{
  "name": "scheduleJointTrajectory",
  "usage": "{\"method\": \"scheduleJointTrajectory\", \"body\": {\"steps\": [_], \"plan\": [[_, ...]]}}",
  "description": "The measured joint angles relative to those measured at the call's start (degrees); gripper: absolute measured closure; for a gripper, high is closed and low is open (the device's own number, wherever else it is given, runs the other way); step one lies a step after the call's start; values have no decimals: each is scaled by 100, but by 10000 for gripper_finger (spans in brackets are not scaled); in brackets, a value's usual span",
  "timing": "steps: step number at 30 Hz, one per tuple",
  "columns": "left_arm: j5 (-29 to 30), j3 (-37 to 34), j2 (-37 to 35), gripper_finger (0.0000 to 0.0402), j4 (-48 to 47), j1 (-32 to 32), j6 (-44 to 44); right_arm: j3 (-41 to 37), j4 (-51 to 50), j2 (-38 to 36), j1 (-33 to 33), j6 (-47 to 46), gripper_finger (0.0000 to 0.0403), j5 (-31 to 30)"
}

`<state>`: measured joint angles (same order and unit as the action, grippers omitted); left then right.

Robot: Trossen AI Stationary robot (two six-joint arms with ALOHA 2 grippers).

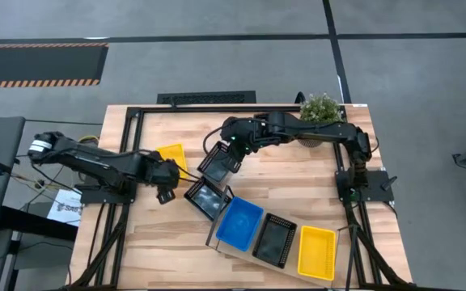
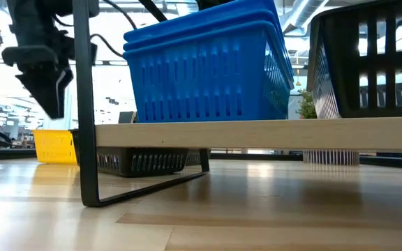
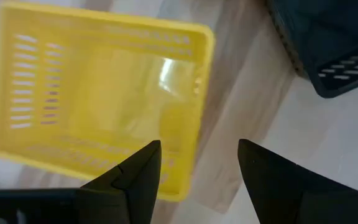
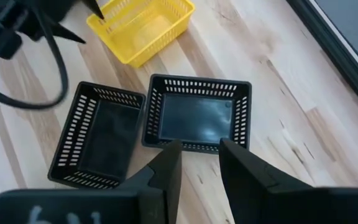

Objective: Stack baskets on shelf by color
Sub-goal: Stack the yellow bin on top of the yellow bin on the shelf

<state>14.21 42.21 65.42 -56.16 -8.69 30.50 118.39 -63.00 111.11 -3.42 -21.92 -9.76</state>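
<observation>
**Two black baskets and one yellow left loose as both tools hover**

Nearest me, the shelf (image 1: 233, 247) carries a blue stack (image 1: 239, 222), a black basket (image 1: 274, 240) and a yellow basket (image 1: 316, 252) side by side; from worktop level the blue stack (image 2: 204, 66) shows two nested rims. Just beyond the shelf's end lies a loose black basket (image 1: 209, 198), and beside it a second black basket (image 1: 219, 162). My right tool (image 4: 197, 163) hangs over the near rim of that second basket (image 4: 197, 115), fingers partly parted and empty, with the other black one (image 4: 98, 134) alongside. Farther left, my left tool (image 3: 197, 165) stands half open, holding nothing, above the edge of the loose yellow basket (image 3: 101, 102), which lies on the worktop (image 1: 298, 182) toward the back. I judge these baskets light, thin-walled and a little springy; a pinch over one slotted rim wall should lift them, though smooth plastic may slip or tilt. At the far edge stands the potted plant (image 1: 320, 109).
</observation>
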Motion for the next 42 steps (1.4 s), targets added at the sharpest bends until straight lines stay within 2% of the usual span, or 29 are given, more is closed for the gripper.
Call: {"method": "scheduleJointTrajectory", "body": {"steps": [6,12,15,21,26,33,39,42], "plan": [[88,-209,327,200,172,32,-21,0,-59,0,0,13,274,0],[-265,-755,324,208,731,68,85,0,-335,0,0,13,275,9],[-153,-817,324,244,749,70,111,0,-374,0,0,11,276,17],[-132,-817,322,382,777,70,424,0,-383,0,0,11,276,22],[-146,-776,322,398,769,33,573,0,-373,0,0,202,277,25],[-143,118,281,401,571,-348,43,0,-35,0,-136,508,275,239],[108,1394,281,401,-254,-852,-979,0,640,-20,-386,684,275,1396],[248,1997,281,401,-673,-1024,-1376,2,974,-31,-483,649,276,1791]]}}
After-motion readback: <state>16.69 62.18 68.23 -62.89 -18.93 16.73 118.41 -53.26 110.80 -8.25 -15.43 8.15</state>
